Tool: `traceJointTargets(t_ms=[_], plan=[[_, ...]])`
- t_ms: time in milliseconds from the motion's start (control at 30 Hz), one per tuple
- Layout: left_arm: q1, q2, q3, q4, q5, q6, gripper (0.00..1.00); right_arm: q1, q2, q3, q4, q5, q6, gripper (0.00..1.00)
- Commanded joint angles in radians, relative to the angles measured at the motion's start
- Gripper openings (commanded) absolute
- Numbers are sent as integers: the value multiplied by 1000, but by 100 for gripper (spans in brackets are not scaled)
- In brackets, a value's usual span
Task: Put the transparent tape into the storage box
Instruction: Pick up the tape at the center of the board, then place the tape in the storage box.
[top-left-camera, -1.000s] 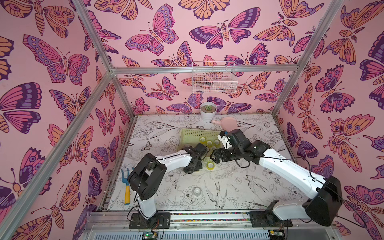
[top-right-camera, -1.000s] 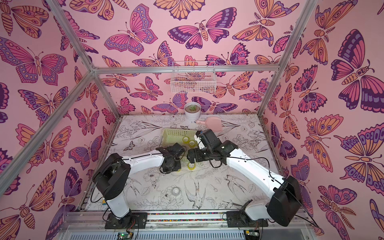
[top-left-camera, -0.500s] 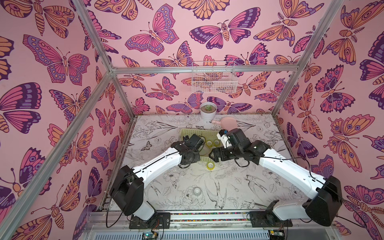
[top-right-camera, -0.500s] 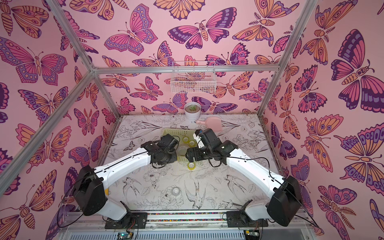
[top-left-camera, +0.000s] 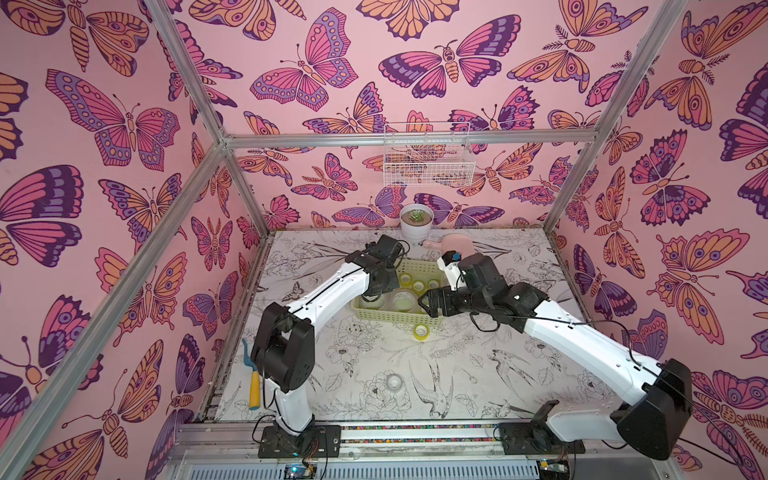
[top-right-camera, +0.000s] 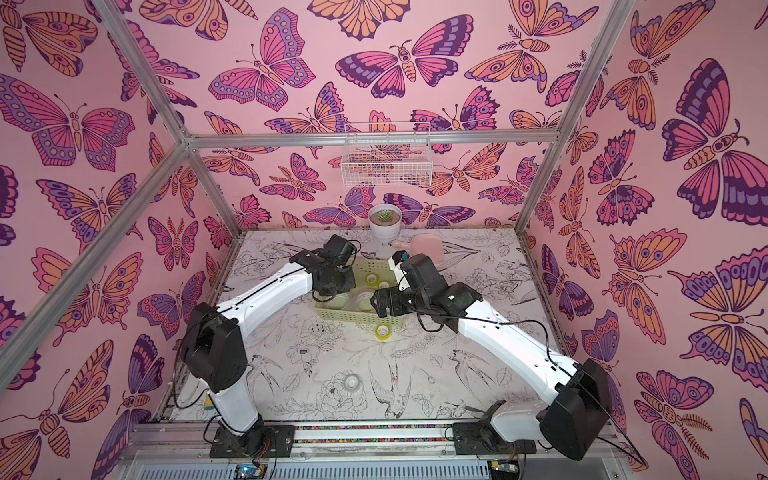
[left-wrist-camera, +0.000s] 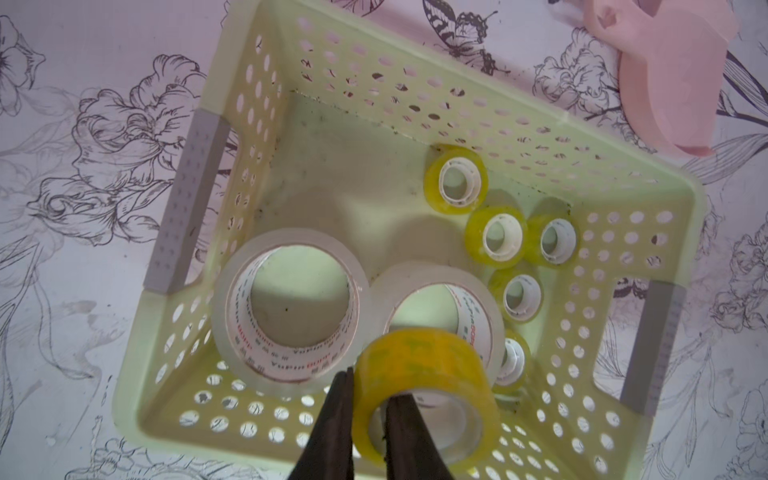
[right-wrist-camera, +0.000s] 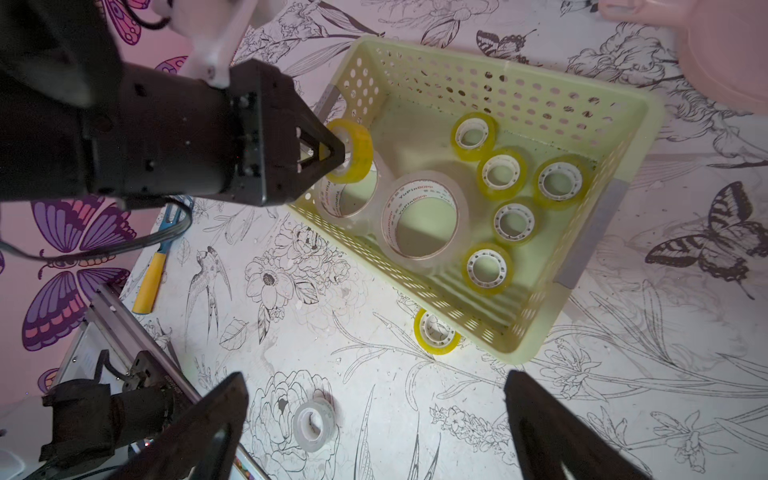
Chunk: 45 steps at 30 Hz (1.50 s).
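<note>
tape (left-wrist-camera: 419, 365) pinched in left claw (left-wrist-camera: 370, 390), over box (left-wrist-camera: 457, 104)

Pink butterfly walls (top-left-camera: 124, 124) enclose a flower-sketched tabletop (top-left-camera: 374, 361).

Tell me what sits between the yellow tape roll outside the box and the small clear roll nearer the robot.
Nothing: in the right wrist view only bare printed tabletop separates the yellow tape roll from the small clear roll.
</note>
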Motion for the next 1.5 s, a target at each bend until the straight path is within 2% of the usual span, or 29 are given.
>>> traceJointTargets(t_ms=[0,367,800,1200,1233,1300,1467], plan=[[31,67,66,-26,47,59,9,-16,-12,8,4,50,-27,99],[87,288,245,-26,110,110,9,-49,-1,29,-17,59,-40,99],[106,473,385,-30,132,135,11,-66,-9,29,-49,80,-35,99],[106,548,440,-51,103,144,11,-83,-16,22,-62,73,-38,99],[106,550,444,-56,99,141,8,-86,-14,22,-62,70,-38,99],[106,541,437,-60,83,136,5,-88,-10,25,-65,66,-41,99],[106,506,412,-58,58,135,6,-93,-4,22,-59,54,-43,99]])
